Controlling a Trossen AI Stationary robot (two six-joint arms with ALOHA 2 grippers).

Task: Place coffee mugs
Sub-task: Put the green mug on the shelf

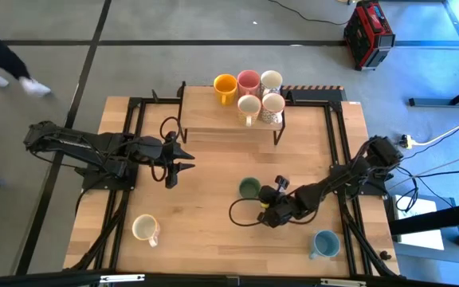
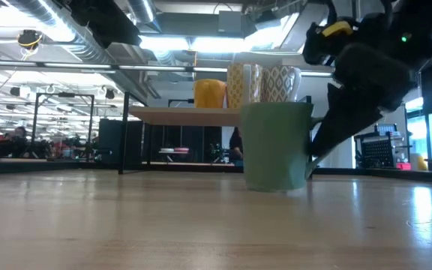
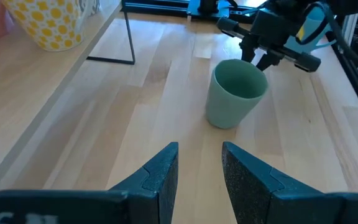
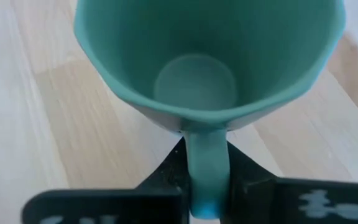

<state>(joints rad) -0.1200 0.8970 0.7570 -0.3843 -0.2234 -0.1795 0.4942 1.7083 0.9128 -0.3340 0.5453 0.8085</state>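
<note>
A green mug (image 1: 249, 188) stands upright on its base on the wooden table (image 1: 205, 215), right of centre. My right gripper (image 4: 205, 158) reaches it from the right and is shut on its handle. My left gripper (image 1: 188, 159) hovers open left of centre with nothing between its fingers, pointing toward the green mug (image 3: 232, 93). On a raised shelf (image 1: 213, 119) at the far side stand an orange-yellow mug (image 1: 225, 84), a pink mug (image 1: 248, 81), a white mug (image 1: 271, 80), a cream mug (image 1: 249, 108) and a speckled mug (image 1: 273, 106). My right gripper pinches the green mug's handle (image 4: 207, 177) between its two fingers, one on each flat side of the loop. The fingers slant down at it from the table's right and near side. The mug stands upright with its base on the table (image 2: 276, 184).
A white mug (image 1: 144, 229) stands near the table's front left and a light blue mug (image 1: 323, 243) at the front right. A black cable (image 1: 241, 215) loops out from my right arm's wrist above the table. Black frame rails run along both table sides.
</note>
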